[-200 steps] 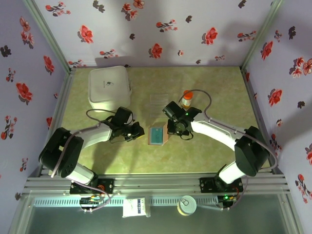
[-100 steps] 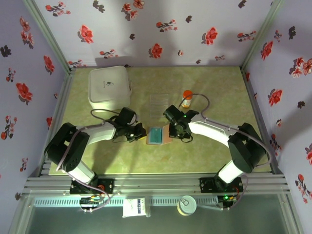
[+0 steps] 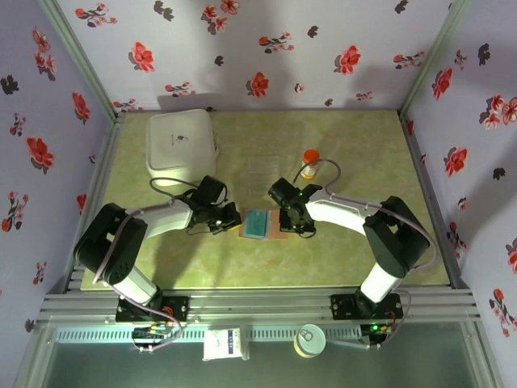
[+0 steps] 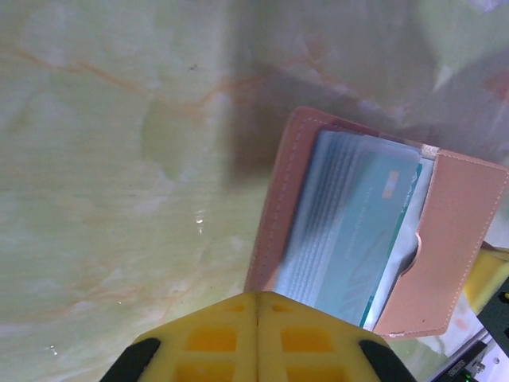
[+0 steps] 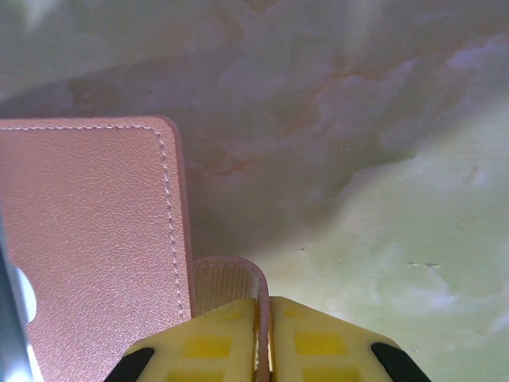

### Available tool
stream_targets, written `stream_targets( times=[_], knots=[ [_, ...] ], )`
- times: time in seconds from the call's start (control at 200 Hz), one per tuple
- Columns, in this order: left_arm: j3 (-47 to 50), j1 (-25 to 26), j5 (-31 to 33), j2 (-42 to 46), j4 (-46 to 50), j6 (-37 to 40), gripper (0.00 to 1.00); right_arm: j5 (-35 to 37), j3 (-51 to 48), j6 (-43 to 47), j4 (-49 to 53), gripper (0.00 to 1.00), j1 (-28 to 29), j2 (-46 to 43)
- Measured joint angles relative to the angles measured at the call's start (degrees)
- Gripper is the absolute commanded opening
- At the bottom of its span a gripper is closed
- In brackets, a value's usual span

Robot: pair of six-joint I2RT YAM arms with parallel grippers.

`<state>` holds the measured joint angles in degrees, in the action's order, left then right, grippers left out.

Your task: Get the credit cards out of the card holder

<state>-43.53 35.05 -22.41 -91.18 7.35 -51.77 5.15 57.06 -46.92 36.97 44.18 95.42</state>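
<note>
The table (image 3: 363,162) carries a white box (image 3: 182,145), well apart from the card holder (image 3: 275,224) and beyond its left side. The holder lies open, with the credit cards (image 4: 358,231) in its left half, teal face up. Their long axis runs roughly straight on from the left gripper (image 4: 257,318), whose jaws are pressed together on nothing at the holder's left rim. The right gripper (image 5: 265,326) has its jaws clenched on the holder's small tab. The left arm seems better placed to draw the cards.
</note>
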Motion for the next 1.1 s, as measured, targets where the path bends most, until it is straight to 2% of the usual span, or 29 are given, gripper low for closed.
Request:
stream_targets(
  times=[0.56, 1.1],
  knots=[
    [0.00, -0.46, 1.66, 0.00, 1.55, 1.44, 0.06, -2.49, 1.01, 1.81, -4.33, 0.12, 0.00, 2.03],
    [1.31, -1.38, 1.88, -1.27, 0.61, 1.81, 0.04, 2.47, 3.96, 5.55, 0.42, 0.15, 0.00, 4.37]
  ],
)
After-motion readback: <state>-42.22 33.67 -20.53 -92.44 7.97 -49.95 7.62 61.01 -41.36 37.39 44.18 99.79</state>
